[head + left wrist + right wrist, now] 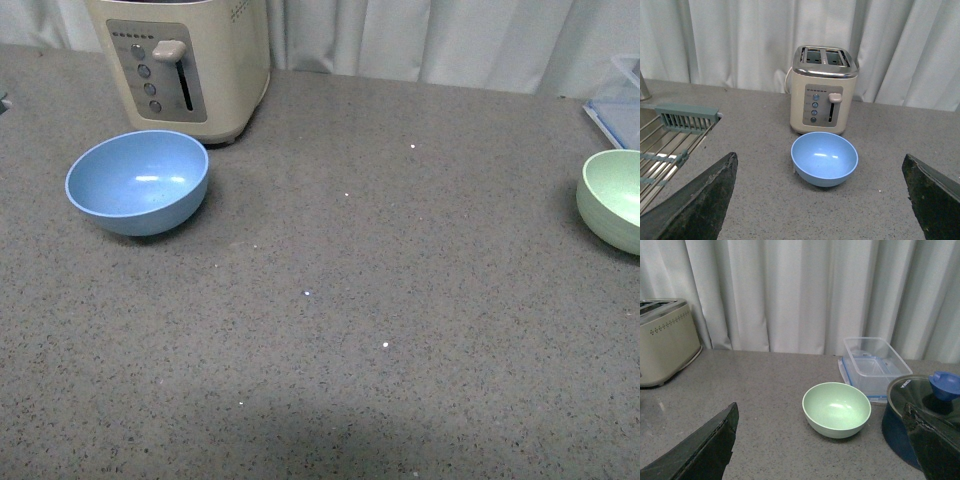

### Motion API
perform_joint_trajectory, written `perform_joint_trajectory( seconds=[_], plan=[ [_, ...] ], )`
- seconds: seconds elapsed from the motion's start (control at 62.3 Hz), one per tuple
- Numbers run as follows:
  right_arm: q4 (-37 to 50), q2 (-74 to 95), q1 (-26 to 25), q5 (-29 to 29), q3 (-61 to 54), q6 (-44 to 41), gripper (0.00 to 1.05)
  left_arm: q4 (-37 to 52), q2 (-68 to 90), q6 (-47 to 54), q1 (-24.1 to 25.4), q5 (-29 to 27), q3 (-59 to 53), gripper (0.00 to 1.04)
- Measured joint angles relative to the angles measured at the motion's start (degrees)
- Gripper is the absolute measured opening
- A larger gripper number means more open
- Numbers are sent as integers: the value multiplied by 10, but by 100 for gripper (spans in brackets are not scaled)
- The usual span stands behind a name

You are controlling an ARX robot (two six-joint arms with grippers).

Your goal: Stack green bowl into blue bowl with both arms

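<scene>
The blue bowl stands upright and empty at the left of the grey counter, just in front of a toaster. The green bowl sits at the far right edge of the front view, partly cut off. Neither arm shows in the front view. In the left wrist view the blue bowl lies ahead of my open left gripper, well apart from its fingers. In the right wrist view the green bowl lies ahead of my open right gripper, with nothing between the fingers.
A cream toaster stands behind the blue bowl. A clear plastic container and a dark blue pot with a glass lid sit close to the green bowl. A dish rack lies left of the blue bowl. White curtains hang behind.
</scene>
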Motion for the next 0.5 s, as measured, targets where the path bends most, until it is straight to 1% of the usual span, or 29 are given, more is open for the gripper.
perform_joint_trajectory(
  seconds=[0.498],
  plan=[
    [0,0,0,0,0,0,96,0,0,0,0,0,0,98]
  ],
)
